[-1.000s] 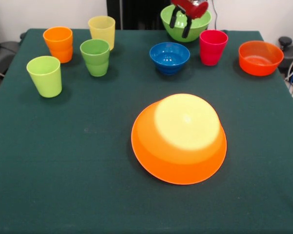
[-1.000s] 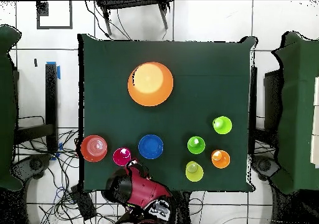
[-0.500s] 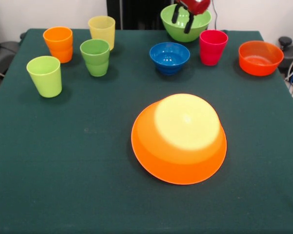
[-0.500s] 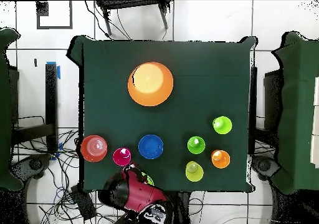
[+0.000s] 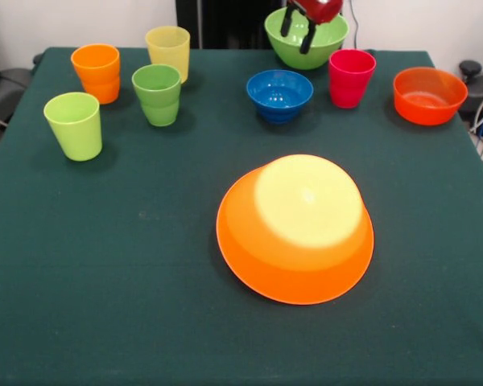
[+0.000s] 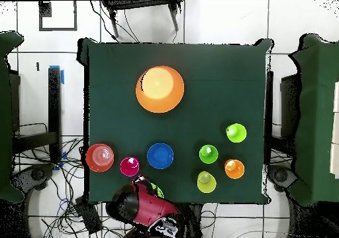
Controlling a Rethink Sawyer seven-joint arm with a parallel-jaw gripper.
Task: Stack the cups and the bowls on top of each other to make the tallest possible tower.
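A very large orange bowl (image 5: 295, 229) (image 6: 159, 89) lies upside down mid-table. Along the far side stand a small blue bowl (image 5: 279, 92) (image 6: 160, 156), a red-pink cup (image 5: 351, 76) (image 6: 130, 166) and a small red-orange bowl (image 5: 429, 95) (image 6: 100, 157). The light green bowl (image 5: 306, 44) sits at the far edge. My gripper (image 5: 298, 34) hangs over it, open and holding nothing. At the far left stand the orange cup (image 5: 97, 72), the pale yellow cup (image 5: 168, 50), the green cup (image 5: 157, 94) and the lime green cup (image 5: 73, 125).
In the overhead view the red arm (image 6: 142, 205) covers most of the light green bowl at the table's edge. Cables lie on the floor beside the table (image 6: 112, 69). Green-covered furniture stands at both sides.
My gripper has drawn back a little over the light green bowl toward the table's far edge. No cup or bowl has moved.
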